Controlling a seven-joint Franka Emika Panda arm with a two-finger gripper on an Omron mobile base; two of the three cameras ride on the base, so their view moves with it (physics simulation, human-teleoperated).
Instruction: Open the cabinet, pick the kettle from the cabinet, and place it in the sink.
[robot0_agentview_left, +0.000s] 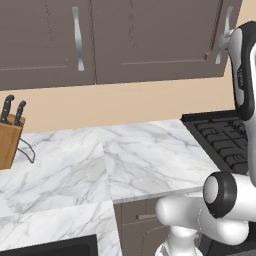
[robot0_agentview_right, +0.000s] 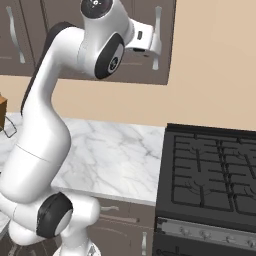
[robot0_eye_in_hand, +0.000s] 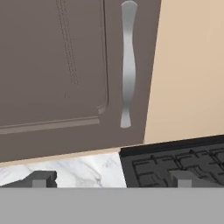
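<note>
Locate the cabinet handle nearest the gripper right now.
In the hand view the curved silver handle runs along the right edge of the closed cabinet door, above the stove, ahead of the open gripper.

White marble counter (robot0_agentview_left: 140, 155) runs along a beige wall (robot0_agentview_left: 125, 102). A wooden knife block (robot0_agentview_left: 9, 137) with two black-handled knives stands at the counter's left end. A black gas stove (robot0_agentview_right: 212, 170) with grates adjoins the counter on the right. Brown under-counter drawers (robot0_agentview_right: 122, 220) sit below.

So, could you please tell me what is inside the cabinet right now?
The cabinet doors are shut, so its contents are hidden. Visible are the door panel and curved silver handle, with the open gripper facing it.
</note>
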